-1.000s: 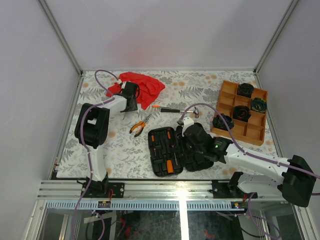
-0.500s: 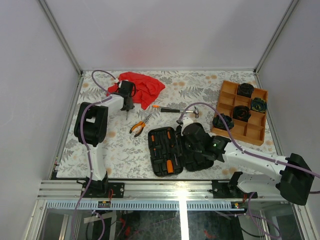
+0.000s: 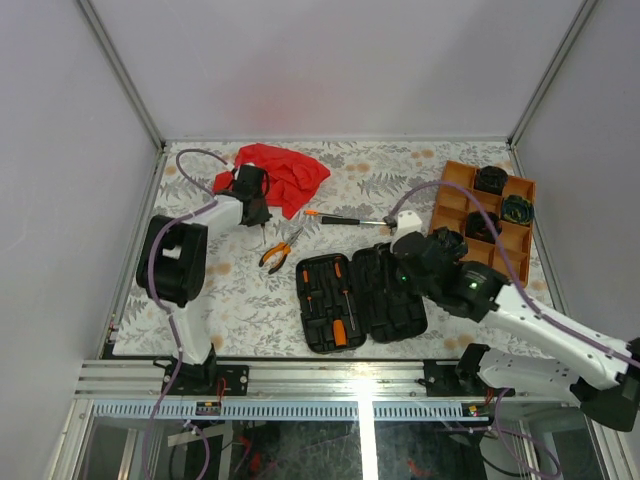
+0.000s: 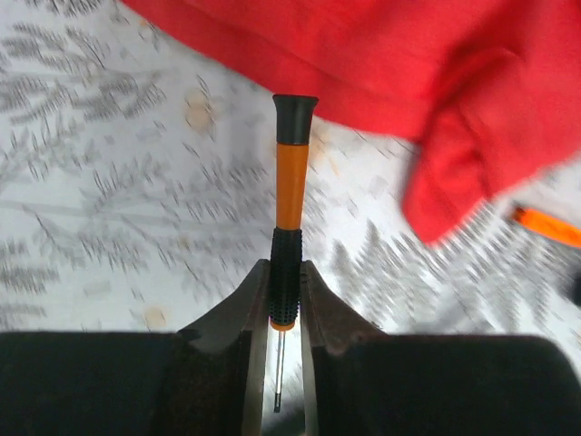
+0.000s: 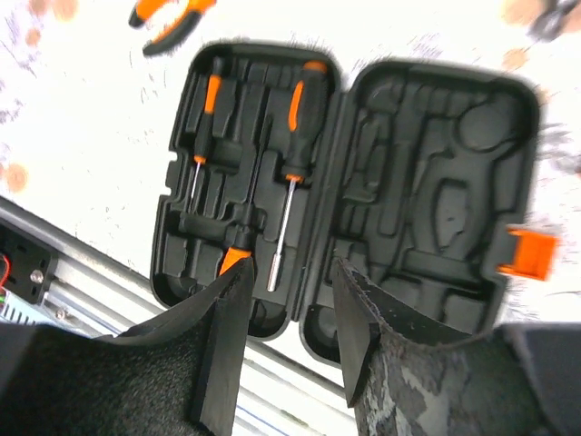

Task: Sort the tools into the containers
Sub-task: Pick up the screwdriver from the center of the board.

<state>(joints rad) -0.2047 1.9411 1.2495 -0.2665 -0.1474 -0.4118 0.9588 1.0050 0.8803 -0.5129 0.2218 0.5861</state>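
The slim screwdriver (image 4: 290, 182), at the table's far left by the red cloth (image 4: 472, 109), is now clamped at its black grip in the left gripper (image 4: 285, 282), whose jaws have just closed: the pick looks made. The cloth's edge lies just past its cap and the pliers (image 3: 280, 252) are nearby. Beyond them bare table runs to the open tool case (image 3: 360, 300), where the half-open, empty right gripper (image 5: 289, 300) has drawn off the lid half.

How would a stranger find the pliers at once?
Start at the open black case near the front. Just beyond its far left corner lie the pliers. Only they have two spread orange handles.
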